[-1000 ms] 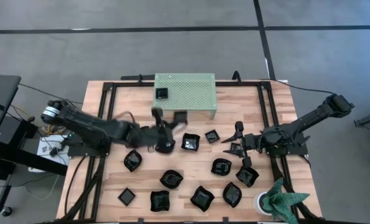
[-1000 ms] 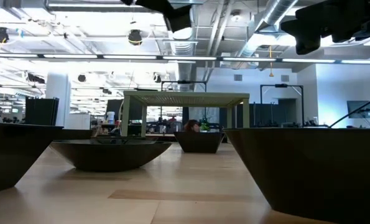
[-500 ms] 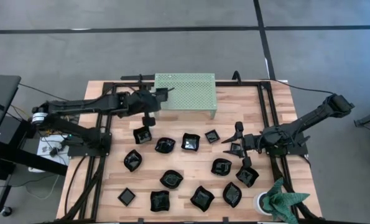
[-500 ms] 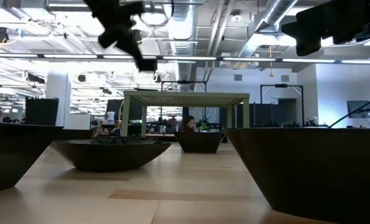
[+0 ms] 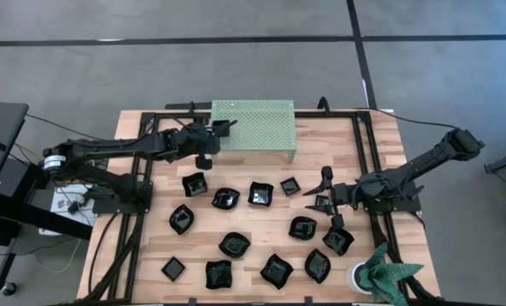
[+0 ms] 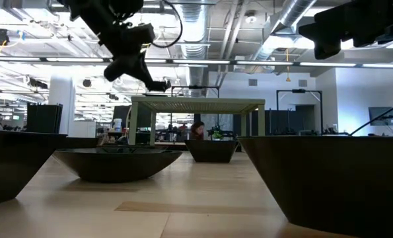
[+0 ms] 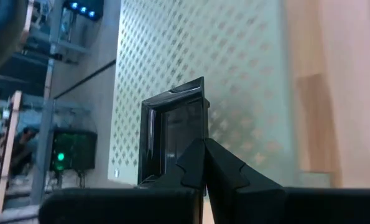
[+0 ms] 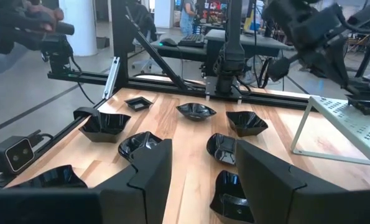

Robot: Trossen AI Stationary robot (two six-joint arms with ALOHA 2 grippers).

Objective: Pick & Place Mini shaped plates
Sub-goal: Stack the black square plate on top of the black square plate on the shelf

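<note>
Your left gripper [image 5: 224,126] hangs over the left edge of the green stand [image 5: 265,127], jaws pinching a small square plate [image 7: 175,134] by its edge, above the perforated top. Right gripper [image 5: 324,196] waits w/ jaws spread above the table's [image 5: 372,144] right side, near the other black plates [image 5: 235,245], approx. a dozen scattered across the near half.

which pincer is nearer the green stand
Left. The left pincer holds a small square plate at the green stand's left edge; the right pincer waits over the table's right side, well clear.
</note>
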